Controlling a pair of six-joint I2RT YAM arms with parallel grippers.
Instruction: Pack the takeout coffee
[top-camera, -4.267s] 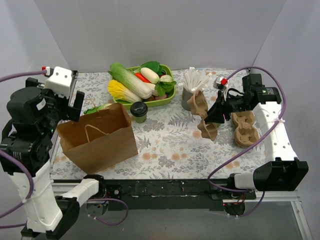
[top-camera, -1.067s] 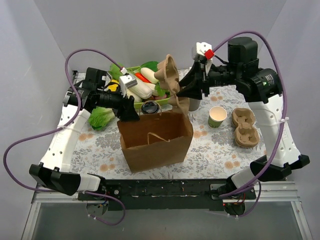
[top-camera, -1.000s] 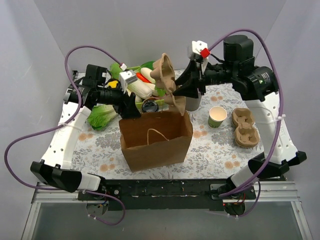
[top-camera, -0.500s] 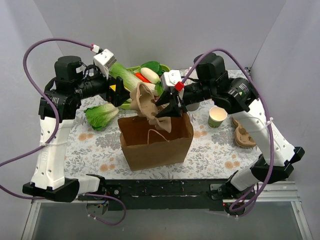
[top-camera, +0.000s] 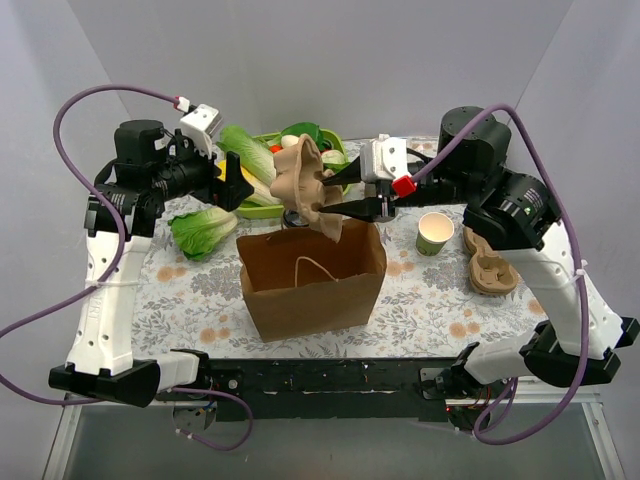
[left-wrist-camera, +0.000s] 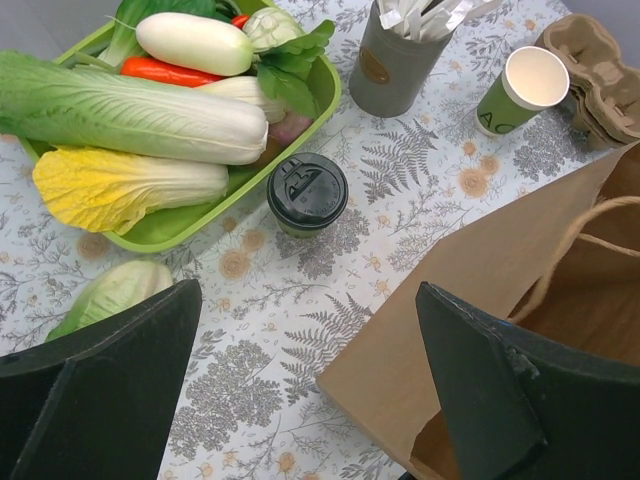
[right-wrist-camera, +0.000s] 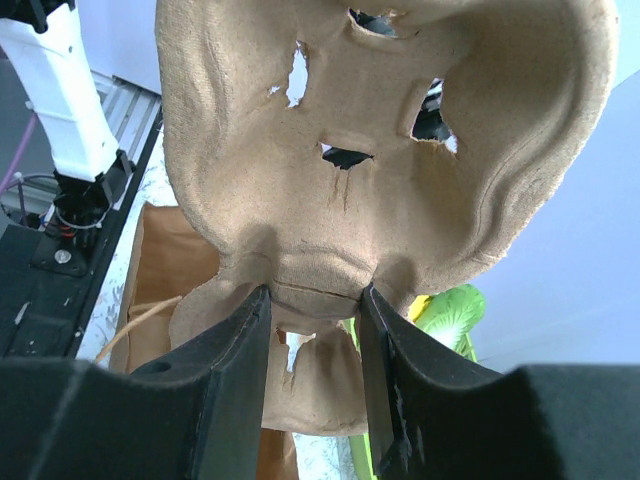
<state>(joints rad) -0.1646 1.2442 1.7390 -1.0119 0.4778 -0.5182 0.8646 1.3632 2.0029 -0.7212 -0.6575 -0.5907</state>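
Observation:
The takeout coffee (left-wrist-camera: 307, 193), a dark-green cup with a black lid, stands on the table beside the green tray in the left wrist view. In the top view the held carrier partly hides it. My right gripper (top-camera: 338, 206) is shut on a brown pulp cup carrier (top-camera: 305, 186), holding it tilted above the back rim of the open brown paper bag (top-camera: 310, 285). The right wrist view shows the fingers (right-wrist-camera: 235, 370) pinching the carrier (right-wrist-camera: 380, 130) at its middle. My left gripper (top-camera: 230, 183) is open and empty, hovering above the coffee and the bag's left corner (left-wrist-camera: 480, 290).
A green tray (left-wrist-camera: 180, 225) holds cabbages, a carrot and other vegetables. A loose cabbage (top-camera: 203, 230) lies at the left. A lidless green cup (top-camera: 433, 232), a grey straw holder (left-wrist-camera: 400, 60) and a stack of carriers (top-camera: 490, 262) stand at the right.
My right gripper has lifted the carrier much higher and brought it left over the bag. The left gripper has moved right and down. The bag has shifted right to the middle of the table; the coffee is still beside the tray.

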